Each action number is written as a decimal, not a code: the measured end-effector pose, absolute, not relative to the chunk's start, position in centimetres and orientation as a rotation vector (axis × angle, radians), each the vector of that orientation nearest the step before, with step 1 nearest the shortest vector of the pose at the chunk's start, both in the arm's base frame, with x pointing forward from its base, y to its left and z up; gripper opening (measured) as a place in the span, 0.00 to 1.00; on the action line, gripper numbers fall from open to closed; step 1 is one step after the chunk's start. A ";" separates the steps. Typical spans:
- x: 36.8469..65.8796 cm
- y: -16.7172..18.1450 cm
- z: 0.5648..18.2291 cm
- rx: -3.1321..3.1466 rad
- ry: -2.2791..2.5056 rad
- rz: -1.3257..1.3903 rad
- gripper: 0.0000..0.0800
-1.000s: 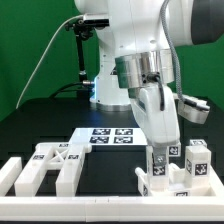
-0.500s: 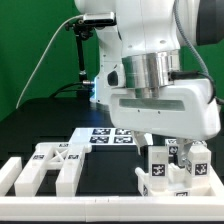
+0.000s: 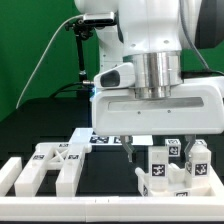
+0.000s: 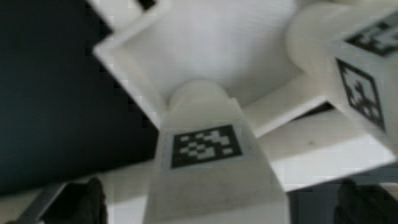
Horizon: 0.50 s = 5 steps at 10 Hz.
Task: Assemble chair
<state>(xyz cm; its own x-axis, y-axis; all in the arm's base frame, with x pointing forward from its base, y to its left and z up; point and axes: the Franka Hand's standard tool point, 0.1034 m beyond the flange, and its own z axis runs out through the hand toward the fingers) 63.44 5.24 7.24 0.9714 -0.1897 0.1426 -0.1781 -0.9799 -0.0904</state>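
Gripper (image 3: 158,152) hangs low over the black table (image 3: 40,125) and points straight down, its wide white body reaching across the middle of the exterior view. Its two fingers (image 4: 57,205) stand wide apart and clamp nothing. In the wrist view a white bar (image 4: 214,110) with a black-and-white tag (image 4: 205,145) on it rises between them. A light gap shows on each side of the bar, so the fingers seem not to touch it. In the exterior view both dark fingertips can be seen, close to the right group (image 3: 190,165) of parts.

The chair (image 3: 160,183) is not put together: its matte white parts lie in two groups close to the near edge of the table. The right group sits on the exterior view's right, directly under the gripper, with several blocky pieces standing upright close together, each carrying a small tag. The left group (image 3: 50,165) sits on the exterior view's left, well apart from the first, and shows bars and blocks side by side with tags on top. Between the two groups and a little farther away lies the marker board (image 3: 100,137), flat on the table and partly covered by the gripper. A plain white rail (image 3: 100,205) runs along the near edge, in front of both groups. Behind the arm (image 3: 150,30) hangs a green backdrop (image 3: 30,40)
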 end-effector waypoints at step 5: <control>63.4 5.2 7.2 -2.901 0.856 -0.202 0.36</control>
<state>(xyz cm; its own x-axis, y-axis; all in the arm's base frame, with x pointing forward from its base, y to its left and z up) 63.44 5.23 7.24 0.8322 -0.5462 0.0957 -0.5316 -0.8349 -0.1429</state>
